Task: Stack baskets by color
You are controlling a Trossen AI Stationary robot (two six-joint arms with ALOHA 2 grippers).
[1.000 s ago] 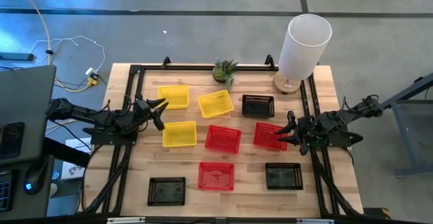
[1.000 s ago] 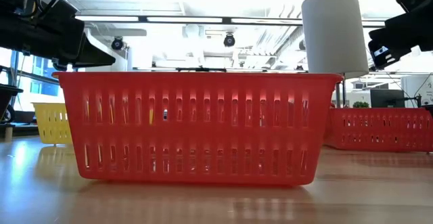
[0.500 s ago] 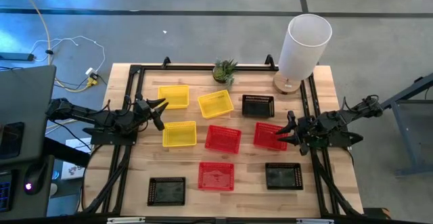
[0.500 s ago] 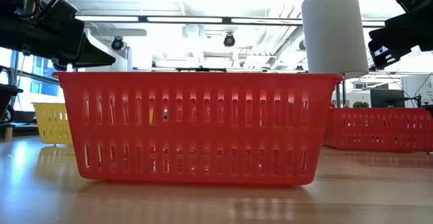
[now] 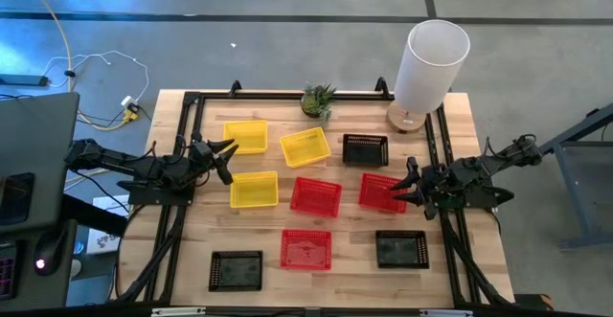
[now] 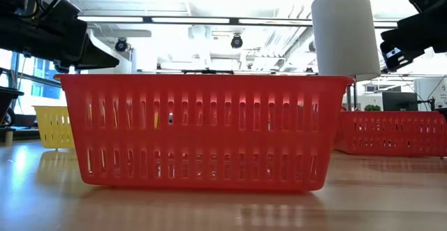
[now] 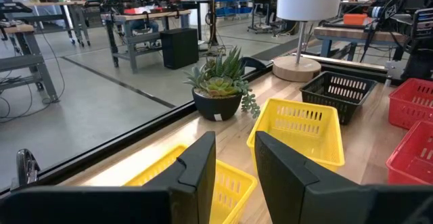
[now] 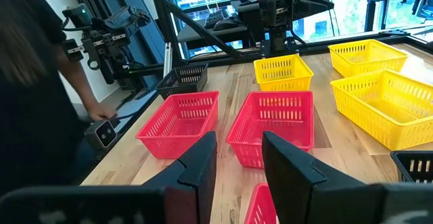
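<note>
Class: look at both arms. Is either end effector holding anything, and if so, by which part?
Nothing is held. The left end effector and the right end effector both stand open and empty; all nine baskets sit loose on the table.

Bright, even overhead light floods the wooden table [image 5: 345, 250], leaving only faint shadows beneath the baskets. At table level, ceiling fixtures blow out to white toward twelve o'clock, backlighting the nearest red basket [image 6: 202, 130] until its slots glow. A blue cast tints the floor toward ten o'clock in the overhead frame. Wrist pictures blur near their close foregrounds.
</note>
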